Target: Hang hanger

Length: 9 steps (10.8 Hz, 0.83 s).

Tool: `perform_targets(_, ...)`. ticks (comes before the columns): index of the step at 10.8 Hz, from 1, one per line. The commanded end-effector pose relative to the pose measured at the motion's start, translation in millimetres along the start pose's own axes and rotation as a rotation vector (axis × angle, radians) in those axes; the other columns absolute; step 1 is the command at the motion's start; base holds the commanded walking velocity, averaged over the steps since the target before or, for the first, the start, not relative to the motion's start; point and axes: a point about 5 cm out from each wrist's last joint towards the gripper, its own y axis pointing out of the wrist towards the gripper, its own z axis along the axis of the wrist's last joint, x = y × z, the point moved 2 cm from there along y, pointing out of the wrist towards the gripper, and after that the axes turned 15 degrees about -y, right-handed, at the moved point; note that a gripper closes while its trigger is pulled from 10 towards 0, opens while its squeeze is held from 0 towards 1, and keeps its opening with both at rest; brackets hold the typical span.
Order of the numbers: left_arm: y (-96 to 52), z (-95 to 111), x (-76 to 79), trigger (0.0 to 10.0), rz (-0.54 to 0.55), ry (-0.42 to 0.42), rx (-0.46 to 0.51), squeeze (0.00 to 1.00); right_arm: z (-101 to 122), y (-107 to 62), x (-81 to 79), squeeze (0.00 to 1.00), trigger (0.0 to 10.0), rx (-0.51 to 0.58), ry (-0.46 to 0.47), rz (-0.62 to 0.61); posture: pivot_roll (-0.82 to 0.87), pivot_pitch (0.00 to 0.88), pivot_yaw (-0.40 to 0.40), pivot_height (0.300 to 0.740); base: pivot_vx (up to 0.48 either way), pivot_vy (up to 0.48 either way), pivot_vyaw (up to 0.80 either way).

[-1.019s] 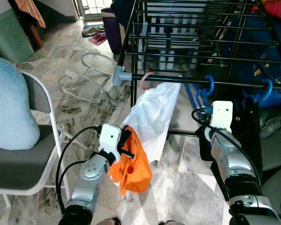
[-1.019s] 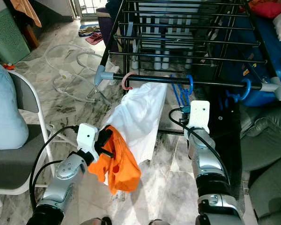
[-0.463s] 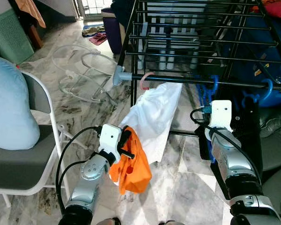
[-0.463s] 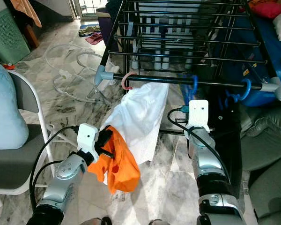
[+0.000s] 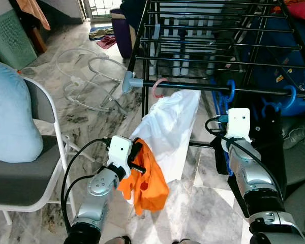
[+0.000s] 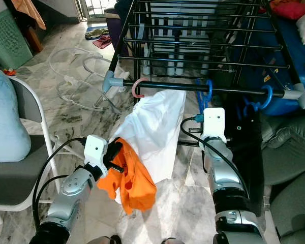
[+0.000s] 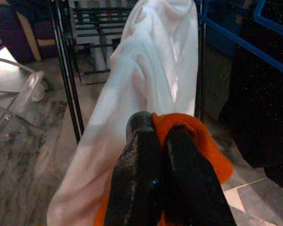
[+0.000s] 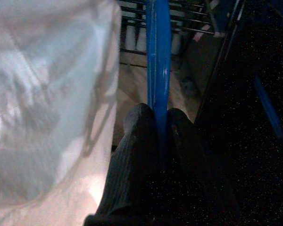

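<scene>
Blue hanger at the rack rail

Right tool [image 8: 155, 120] grips the hanger [image 8: 157, 56]; at 8 o'clock, left tool [image 7: 153, 136] pinches orange cloth [image 5: 148, 178].

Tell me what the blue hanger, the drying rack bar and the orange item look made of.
Blue hanger: likely plastic, smooth with a soft sheen. Rack bar: probably black-coated metal tube with grey plastic end caps. Orange item: soft fabric, matte, draping in folds from the left end effector.
</scene>
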Motion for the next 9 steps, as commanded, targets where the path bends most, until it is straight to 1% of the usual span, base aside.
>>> perform_targets(1, 1.9, 2.5, 0.7, 10.0, -0.008, 0.017, 0.003, 0.00, 6.6, 0.6, 0.1, 0.00, 0.7, 0.027, -0.008, 0.000, -0.19, 0.098, 0.032, 0.740, 0.000, 0.000, 0.00)
perform_targets(2, 1.9, 2.5, 0.7, 10.0, -0.008, 0.017, 0.003, 0.00, 6.6, 0.6, 0.1, 0.00, 0.7, 0.027, -0.008, 0.000, -0.19, 0.098, 0.032, 0.740, 0.000, 0.000, 0.00)
perform_targets(3, 2.2, 2.1, 1.1, 10.0, -0.009, 0.018, 0.002, 0.00, 6.0, -0.7, -3.2, 0.00, 10.0, 0.030, -0.008, 0.012, -0.19, 0.098, 0.032, 0.740, 0.000, 0.000, 0.00)
perform_targets(4, 2.5, 1.0, 1.7, 10.0, -0.011, 0.019, -0.002, 0.00, 1.2, -2.7, -5.5, 0.00, 10.0, 0.016, 0.007, 0.016, -0.19, 0.098, 0.032, 0.740, 0.000, 0.000, 0.00)
perform_targets(5, 2.3, 0.7, 1.9, 10.0, -0.011, 0.019, -0.003, 0.00, -0.4, -3.4, -4.1, 0.00, 10.0, 0.012, 0.033, 0.004, -0.19, 0.099, 0.034, 0.740, 0.000, 0.000, 0.00)
perform_targets(6, 2.3, 0.6, 2.0, 10.0, -0.013, 0.020, -0.004, 0.00, -3.1, -3.7, -1.4, 0.67, 10.0, 0.003, 0.048, -0.010, -0.19, 0.099, 0.034, 0.740, 0.000, 0.000, 0.00)
perform_targets(7, 2.5, 0.4, 2.0, 10.0, -0.015, 0.022, -0.006, 0.00, -4.2, -4.2, 0.8, 1.00, 10.0, -0.001, 0.045, -0.024, -0.19, 0.101, 0.036, 0.740, 0.000, 0.000, 0.00)
perform_targets(9, 2.4, -0.3, 2.2, 10.0, -0.018, 0.022, -0.009, 0.00, -5.6, -4.3, 9.6, 1.00, 10.0, -0.009, 0.039, -0.068, -0.19, 0.101, 0.039, 0.740, 0.000, 0.000, 0.00)
